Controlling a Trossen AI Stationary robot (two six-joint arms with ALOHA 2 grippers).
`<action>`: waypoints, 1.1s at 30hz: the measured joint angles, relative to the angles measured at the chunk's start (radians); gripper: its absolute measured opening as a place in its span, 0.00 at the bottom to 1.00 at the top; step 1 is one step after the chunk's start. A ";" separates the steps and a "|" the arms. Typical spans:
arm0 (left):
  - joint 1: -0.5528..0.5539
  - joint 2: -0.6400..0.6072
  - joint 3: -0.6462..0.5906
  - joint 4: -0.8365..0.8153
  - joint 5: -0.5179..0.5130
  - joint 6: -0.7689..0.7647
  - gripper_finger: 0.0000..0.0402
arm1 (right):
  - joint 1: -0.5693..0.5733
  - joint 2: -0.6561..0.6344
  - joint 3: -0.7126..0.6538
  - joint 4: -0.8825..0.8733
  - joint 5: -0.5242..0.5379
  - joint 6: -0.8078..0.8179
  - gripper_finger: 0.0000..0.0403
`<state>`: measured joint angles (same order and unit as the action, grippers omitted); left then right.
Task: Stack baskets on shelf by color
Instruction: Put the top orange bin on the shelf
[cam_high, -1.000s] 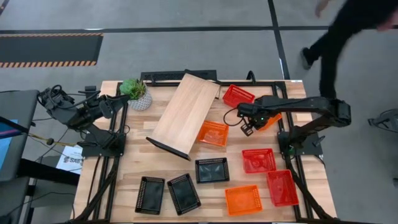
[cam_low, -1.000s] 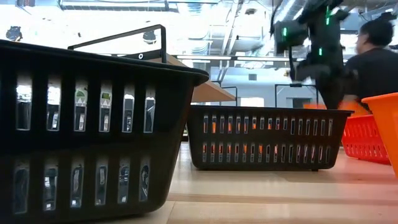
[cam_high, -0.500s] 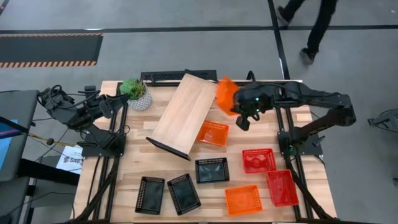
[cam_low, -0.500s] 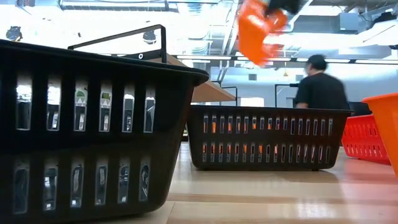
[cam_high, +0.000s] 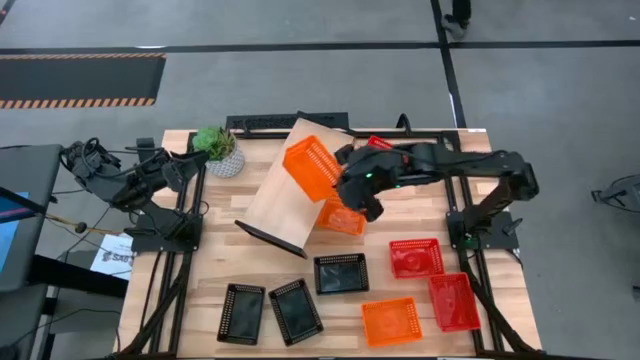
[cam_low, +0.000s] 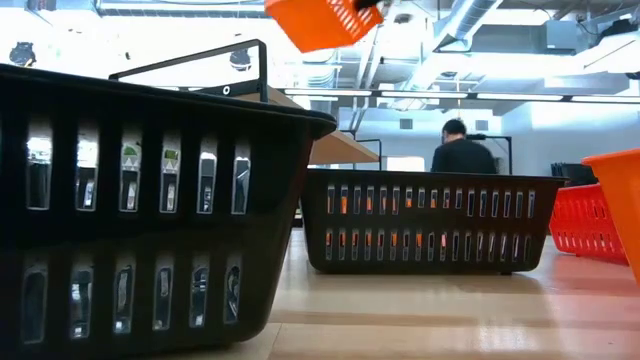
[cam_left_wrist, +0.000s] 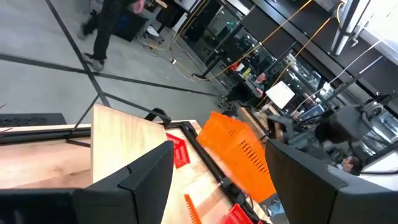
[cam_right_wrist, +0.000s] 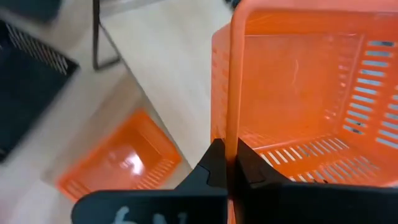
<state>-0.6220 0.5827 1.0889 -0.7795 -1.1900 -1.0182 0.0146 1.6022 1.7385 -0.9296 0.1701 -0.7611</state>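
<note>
Above shelf (cam_high: 290, 185), orange basket (cam_high: 311, 167) rim pinched between right jaws

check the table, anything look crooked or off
The shelf lies diagonally across the table, not square to its edges. An orange basket sits partly tucked against its lower right edge. The right gripper holds another orange basket tilted in the air above the shelf.

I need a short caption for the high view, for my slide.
Right gripper carries an orange basket above the shelf.
</note>
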 joint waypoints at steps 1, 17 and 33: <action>0.000 0.000 0.000 0.000 0.000 -0.004 0.60 | -0.006 0.011 0.001 -0.005 0.021 -0.043 0.02; 0.000 0.000 0.000 -0.051 0.001 -0.011 0.60 | -0.310 0.140 0.002 -0.079 0.119 -0.724 0.01; 0.000 0.000 0.000 -0.078 -0.004 -0.017 0.60 | -0.439 0.220 0.002 -0.004 0.033 -0.898 0.03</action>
<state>-0.6220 0.5827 1.0889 -0.8576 -1.1942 -1.0348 -0.4242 1.8221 1.7401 -0.9331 0.2035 -1.6588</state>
